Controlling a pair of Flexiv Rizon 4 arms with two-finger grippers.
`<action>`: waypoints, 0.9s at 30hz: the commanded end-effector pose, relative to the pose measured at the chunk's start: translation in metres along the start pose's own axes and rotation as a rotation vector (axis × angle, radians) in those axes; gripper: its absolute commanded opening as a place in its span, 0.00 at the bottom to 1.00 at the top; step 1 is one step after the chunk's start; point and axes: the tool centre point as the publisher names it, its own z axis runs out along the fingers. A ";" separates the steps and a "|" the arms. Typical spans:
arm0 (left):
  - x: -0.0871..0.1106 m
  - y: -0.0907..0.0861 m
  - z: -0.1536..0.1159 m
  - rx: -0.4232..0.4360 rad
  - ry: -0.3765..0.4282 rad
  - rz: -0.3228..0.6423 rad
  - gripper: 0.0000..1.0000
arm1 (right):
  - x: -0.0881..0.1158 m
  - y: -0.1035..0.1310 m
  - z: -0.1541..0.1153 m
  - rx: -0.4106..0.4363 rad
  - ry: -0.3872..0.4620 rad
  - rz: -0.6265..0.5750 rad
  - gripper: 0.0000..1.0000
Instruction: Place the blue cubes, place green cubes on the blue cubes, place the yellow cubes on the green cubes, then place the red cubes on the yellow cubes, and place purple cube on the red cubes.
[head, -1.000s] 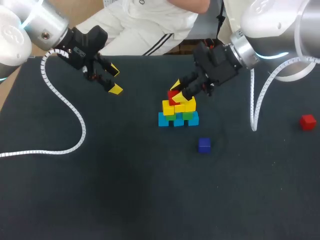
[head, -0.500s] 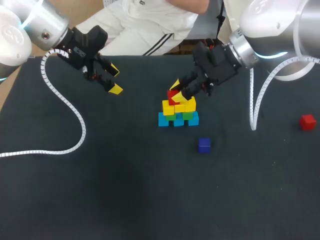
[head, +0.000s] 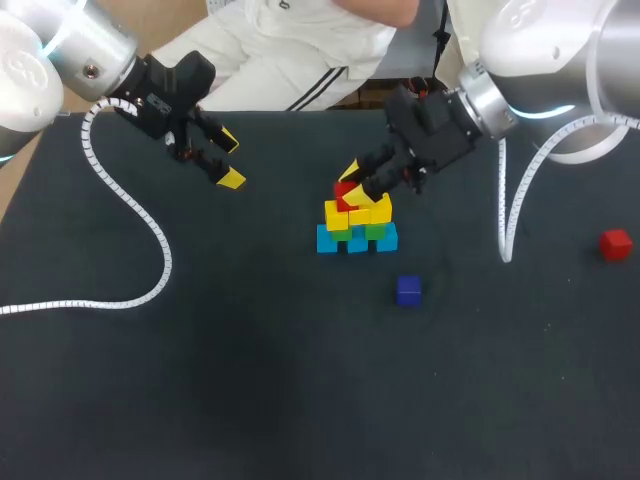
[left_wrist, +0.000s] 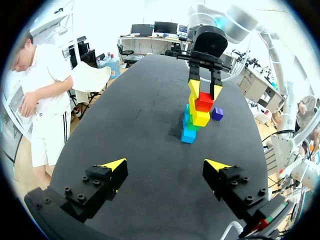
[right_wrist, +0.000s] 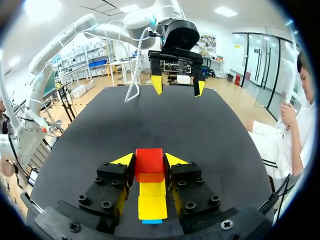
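Now | left gripper (head: 229, 160): spread, empty, held well apart from the stack (head: 357, 238) | step: red cube (right_wrist: 149, 161) is pinched by the right gripper (head: 353, 187) on or just above the yellow cubes (head: 360, 212) | next: a gentle release is called for | purple cube (head: 408, 290), second red cube (head: 616, 243): not yet placed, aside.

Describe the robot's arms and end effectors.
The left arm and right arm are white and silver with glowing blue rings, each trailing a white coiled cable. The left end effector and right end effector are black with yellow fingertips.
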 end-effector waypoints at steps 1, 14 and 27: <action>0.001 -0.001 0.000 -0.001 -0.002 0.002 1.00 | 0.001 -0.002 0.001 -0.002 -0.005 -0.001 0.00; 0.001 -0.001 0.000 -0.001 -0.002 0.002 1.00 | 0.001 -0.003 0.000 -0.001 -0.011 -0.001 0.42; 0.001 -0.001 0.000 -0.001 -0.002 0.002 1.00 | -0.001 0.003 -0.013 0.018 -0.029 -0.032 1.00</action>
